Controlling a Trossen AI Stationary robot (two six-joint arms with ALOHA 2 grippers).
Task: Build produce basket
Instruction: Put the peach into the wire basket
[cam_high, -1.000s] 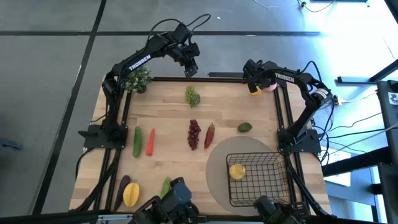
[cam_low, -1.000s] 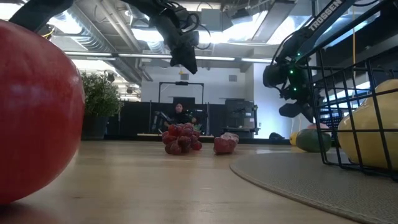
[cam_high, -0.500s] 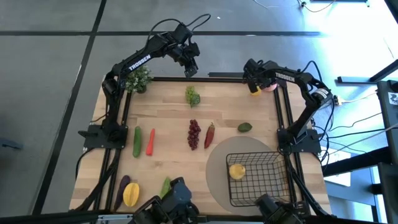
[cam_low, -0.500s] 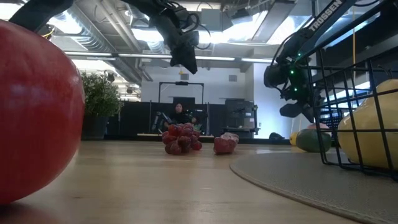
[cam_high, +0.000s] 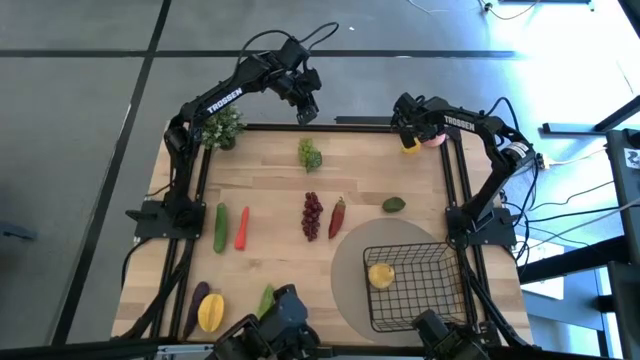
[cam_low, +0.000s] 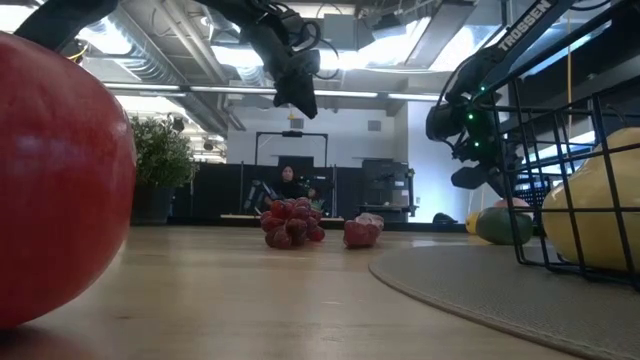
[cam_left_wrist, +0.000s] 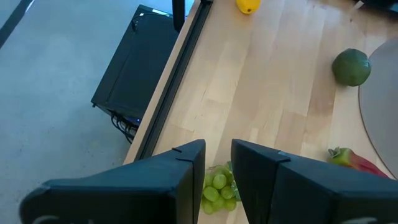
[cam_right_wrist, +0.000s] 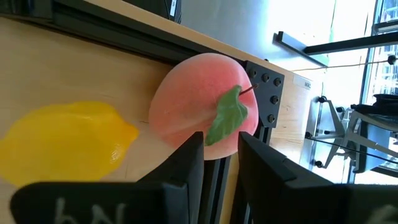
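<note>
Step in hand: right hand (cam_right_wrist: 219, 163) hangs over the peach (cam_right_wrist: 202, 102) at the far right corner of the desk (cam_high: 270, 185); judged a reach for that fruit, nothing lifted yet
Right hand state: two dark fingers (cam_right_wrist: 180, 174) stand a narrow gap apart, nothing between them; the gap looks narrower than the peach, so it should widen before coming down
Doing it well: centre the fingers across the round body, not the leaf; the black frame rail sits right against the fruit, so one finger needs the desk side and the other must clear the rail
Risk: the lemon (cam_right_wrist: 65, 143) lies just beside the peach and could be nudged
Left hand: left hand (cam_left_wrist: 217, 180) held high above the green grapes (cam_left_wrist: 217, 190) at the far edge, fingers slightly parted, holding nothing
Basket: black wire basket (cam_high: 430, 305), open grid, on a round grey mat (cam_high: 350, 260) at the near right; one yellow fruit (cam_high: 381, 275) inside
Peach: pink, matte, rounded, green leaf and thin stem
Lemon: glossy yellow, pointed end
Red grapes: red grapes (cam_high: 313, 215), knobbly cluster, mid-desk, likely awkward to pinch
Cucumber and carrot: cucumber (cam_high: 220, 227) and carrot (cam_high: 242, 227), long and smooth, side by side at the left
Desk: pale wood planks
</note>
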